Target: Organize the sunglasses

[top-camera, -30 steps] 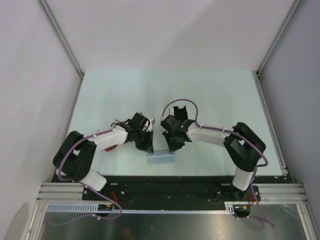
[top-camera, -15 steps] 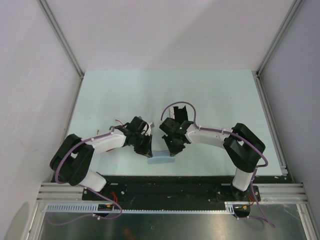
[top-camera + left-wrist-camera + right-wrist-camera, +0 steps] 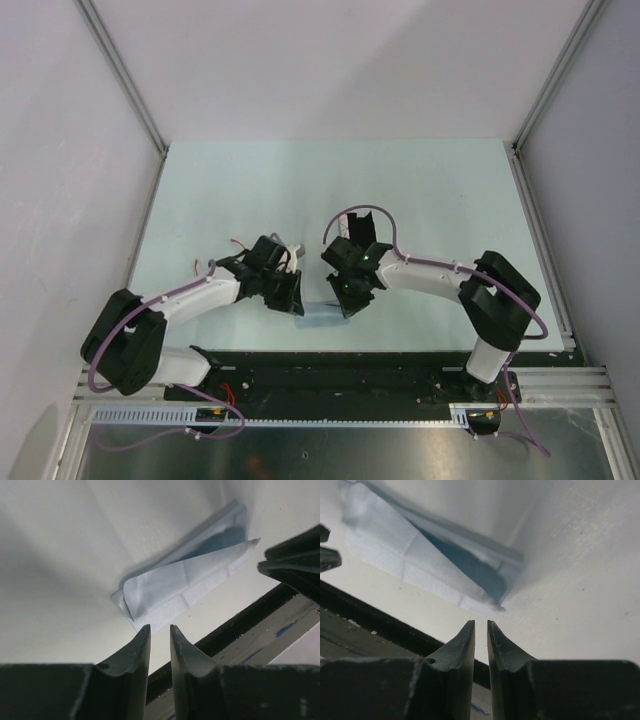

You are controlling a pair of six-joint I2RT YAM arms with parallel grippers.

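A folded light-blue cloth (image 3: pixel 322 316) lies near the table's front edge, and shows in the left wrist view (image 3: pixel 175 587) and the right wrist view (image 3: pixel 420 555). My left gripper (image 3: pixel 290 303) (image 3: pixel 159 627) hangs just off its left end, jaws nearly shut and holding nothing. My right gripper (image 3: pixel 348 303) (image 3: pixel 481 622) hangs just off its right end, also nearly shut and holding nothing. The sunglasses are mostly hidden under my left forearm. Only thin red ends (image 3: pixel 237 242) show beside it.
The black front rail (image 3: pixel 330 365) runs right below the cloth. Grey walls close in the table's left, right and back sides. The right gripper's fingers (image 3: pixel 295 565) show at the edge of the left wrist view.
The left arm's elbow has swung out to the left. Both grippers have moved slightly toward the front edge beside the cloth, which now shows less between them.
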